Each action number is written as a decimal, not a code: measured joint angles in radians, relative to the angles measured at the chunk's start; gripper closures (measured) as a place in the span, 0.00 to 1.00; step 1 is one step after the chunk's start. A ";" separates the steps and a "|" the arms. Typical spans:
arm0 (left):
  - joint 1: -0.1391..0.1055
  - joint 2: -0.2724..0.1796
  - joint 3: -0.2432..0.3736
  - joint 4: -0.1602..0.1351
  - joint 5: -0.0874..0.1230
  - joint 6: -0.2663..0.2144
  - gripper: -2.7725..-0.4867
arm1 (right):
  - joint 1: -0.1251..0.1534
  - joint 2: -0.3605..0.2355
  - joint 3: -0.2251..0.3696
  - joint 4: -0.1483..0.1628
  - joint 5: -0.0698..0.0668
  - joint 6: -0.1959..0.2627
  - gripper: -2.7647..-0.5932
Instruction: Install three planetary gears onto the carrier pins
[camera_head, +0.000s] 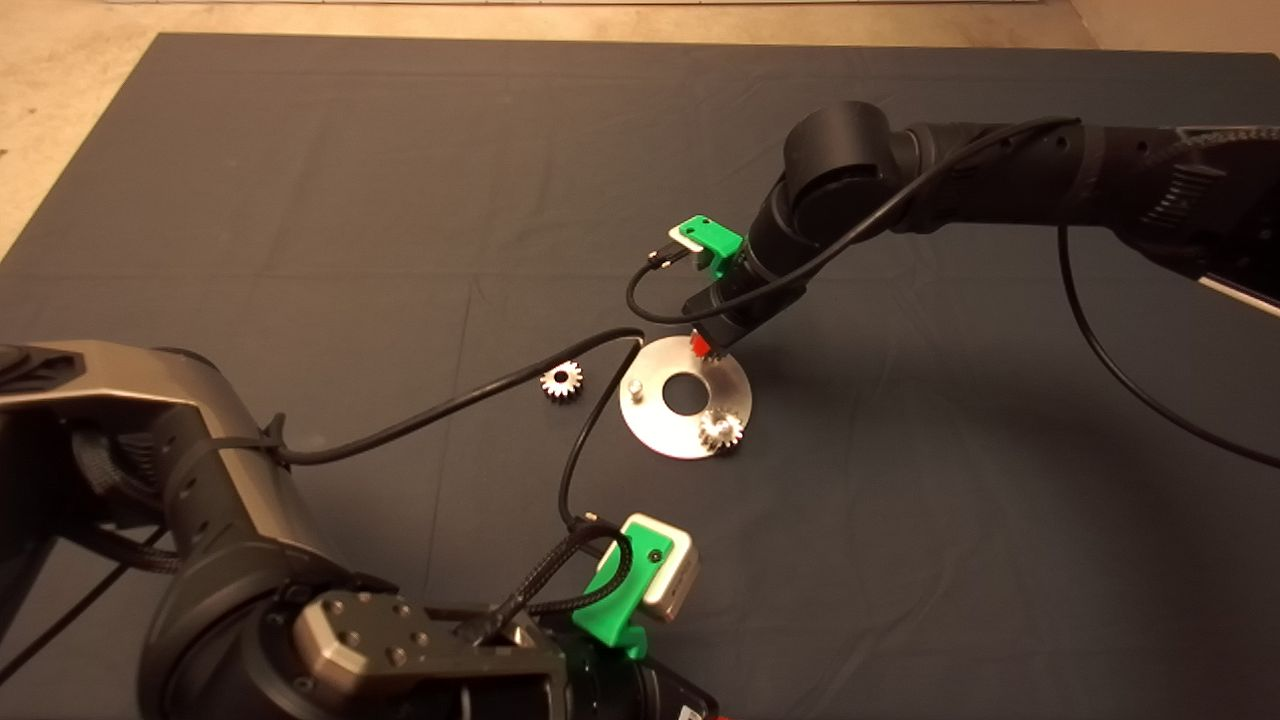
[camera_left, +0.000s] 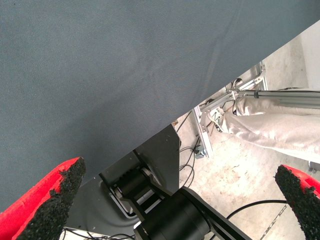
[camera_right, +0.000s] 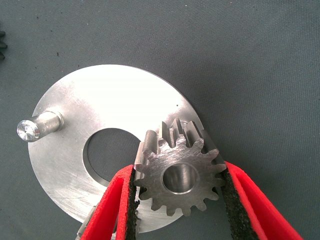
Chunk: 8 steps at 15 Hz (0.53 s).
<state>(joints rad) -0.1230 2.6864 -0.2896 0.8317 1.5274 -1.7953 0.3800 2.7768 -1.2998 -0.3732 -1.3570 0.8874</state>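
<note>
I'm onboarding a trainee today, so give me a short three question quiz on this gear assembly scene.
1. True or false: the right claw holds a planetary gear over the carrier disc.
2. How many gears already sit on the disc? A) none B) one C) two
3. Where does the loose gear lie?

Key: 1 true. 2 B, the mounted gear; one bare pin shows. 3 On the mat, apart from the disc on the left arm's side.

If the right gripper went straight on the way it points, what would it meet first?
Probably the carrier disc: the right gripper holds a planetary gear over its rim. Whether a pin lies under the bore is hidden.
</note>
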 joint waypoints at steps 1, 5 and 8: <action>0.000 0.000 0.000 0.000 0.000 0.000 0.01 | 0.000 0.000 0.000 0.000 0.000 -0.001 0.82; 0.000 0.000 0.000 0.000 0.000 0.000 0.01 | -0.001 0.000 0.000 0.000 -0.001 -0.006 0.82; 0.000 0.000 0.000 0.000 0.000 0.000 0.01 | -0.001 0.000 0.000 -0.001 -0.001 -0.012 0.82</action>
<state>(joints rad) -0.1230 2.6864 -0.2896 0.8317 1.5274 -1.7953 0.3794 2.7765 -1.2998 -0.3738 -1.3581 0.8751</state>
